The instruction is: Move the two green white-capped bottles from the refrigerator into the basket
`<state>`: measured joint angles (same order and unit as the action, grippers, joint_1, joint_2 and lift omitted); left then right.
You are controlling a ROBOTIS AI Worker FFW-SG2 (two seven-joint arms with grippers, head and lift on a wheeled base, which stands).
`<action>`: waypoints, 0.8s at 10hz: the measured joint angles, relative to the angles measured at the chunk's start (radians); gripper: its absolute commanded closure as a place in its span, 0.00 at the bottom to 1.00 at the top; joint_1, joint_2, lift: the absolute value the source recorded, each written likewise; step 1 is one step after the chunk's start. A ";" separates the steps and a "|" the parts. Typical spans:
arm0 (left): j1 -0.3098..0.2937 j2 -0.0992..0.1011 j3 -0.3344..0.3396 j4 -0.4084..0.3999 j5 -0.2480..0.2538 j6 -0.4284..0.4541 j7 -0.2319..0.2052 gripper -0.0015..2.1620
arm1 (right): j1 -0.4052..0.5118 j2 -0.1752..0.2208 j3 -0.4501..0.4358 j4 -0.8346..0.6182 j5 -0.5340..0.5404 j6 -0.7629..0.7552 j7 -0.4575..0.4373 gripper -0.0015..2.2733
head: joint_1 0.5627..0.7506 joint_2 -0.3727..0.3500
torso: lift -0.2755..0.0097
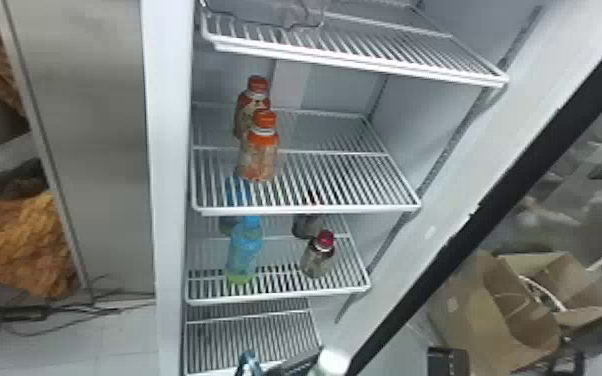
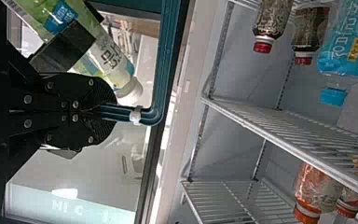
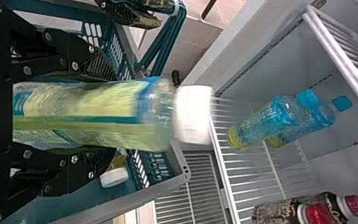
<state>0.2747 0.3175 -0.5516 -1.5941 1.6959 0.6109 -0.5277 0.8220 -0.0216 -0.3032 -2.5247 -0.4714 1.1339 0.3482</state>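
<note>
1 green bottle (image 3: 65,116), in right gripper (image 3: 107,113) — handle (image 2: 154,109), in left gripper (image 2: 107,109)

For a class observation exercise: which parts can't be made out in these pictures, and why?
- Right wrist view: base of the green, white-capped plastic bottle, behind the black right hand.
- Same view: body under another white plastic cap, mostly behind that hand.
- Head view: lower part of the rear red-capped bottle, behind the orange-capped bottle.
</note>
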 measured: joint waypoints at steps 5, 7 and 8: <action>0.002 0.000 0.001 0.000 0.001 -0.003 0.000 0.56 | 0.002 0.000 -0.001 -0.034 0.022 -0.001 0.000 0.26 | 0.70 0.03 | 0.95; 0.003 0.000 0.001 0.000 0.001 -0.003 0.000 0.56 | 0.002 0.001 -0.002 -0.051 0.051 -0.043 -0.001 0.26 | 0.70 0.03 | 0.95; 0.003 0.000 0.001 0.000 0.001 -0.004 0.000 0.56 | 0.001 0.002 -0.002 -0.056 0.068 -0.076 -0.002 0.26 | 0.70 0.03 | 0.95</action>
<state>0.2774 0.3175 -0.5503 -1.5940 1.6971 0.6072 -0.5277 0.8233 -0.0200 -0.3051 -2.5805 -0.4034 1.0582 0.3464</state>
